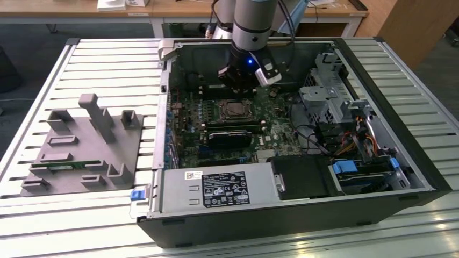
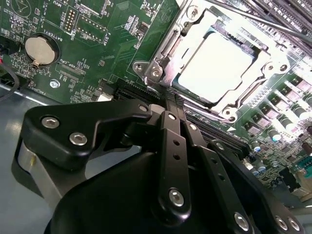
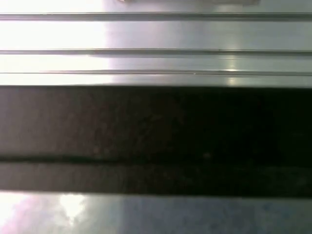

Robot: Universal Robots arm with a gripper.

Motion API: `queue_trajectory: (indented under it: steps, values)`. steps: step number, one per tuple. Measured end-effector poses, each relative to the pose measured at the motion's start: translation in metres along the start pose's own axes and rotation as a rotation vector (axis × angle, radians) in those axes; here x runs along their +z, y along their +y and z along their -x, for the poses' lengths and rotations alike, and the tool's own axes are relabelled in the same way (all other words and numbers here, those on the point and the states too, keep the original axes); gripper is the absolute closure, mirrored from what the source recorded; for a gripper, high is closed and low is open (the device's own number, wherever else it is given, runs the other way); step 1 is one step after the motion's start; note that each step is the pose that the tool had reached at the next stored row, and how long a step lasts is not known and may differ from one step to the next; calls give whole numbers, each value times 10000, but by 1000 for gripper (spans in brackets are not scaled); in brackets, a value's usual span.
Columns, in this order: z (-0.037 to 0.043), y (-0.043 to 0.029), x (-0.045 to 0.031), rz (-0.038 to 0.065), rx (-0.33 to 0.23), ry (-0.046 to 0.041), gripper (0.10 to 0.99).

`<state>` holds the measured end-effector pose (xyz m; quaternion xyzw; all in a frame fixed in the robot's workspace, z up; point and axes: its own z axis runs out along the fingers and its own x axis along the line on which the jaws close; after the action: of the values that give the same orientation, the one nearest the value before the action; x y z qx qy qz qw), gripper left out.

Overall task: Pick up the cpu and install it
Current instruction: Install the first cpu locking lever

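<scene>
Inside 1 open computer case, 1 cpu seated in 1 socket frame, 1 gripper closed, empty.

The cpu shines silver-white in its silvery frame; the board is green with fine white print; the gripper is matte black; the case black; the jig plain grey.
</scene>
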<state>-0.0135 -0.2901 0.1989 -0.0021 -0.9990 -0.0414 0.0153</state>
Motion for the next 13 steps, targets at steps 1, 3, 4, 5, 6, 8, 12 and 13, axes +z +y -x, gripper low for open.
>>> queue_trajectory:
  steps: [1,3,4,5,6,8,12,13]
  values:
    - [2,2,5,3,-1,-5,980]
    - [4,7,14,9,0,-5,980]
    - [4,7,15,3,1,-1,980]
    - [4,8,16,2,1,-1,980]
    - [4,9,15,1,1,0,980]
    - [4,10,16,9,0,-2,980]
    - [3,16,-45,10,0,-2,980]
    - [2,18,-67,9,0,-1,980]
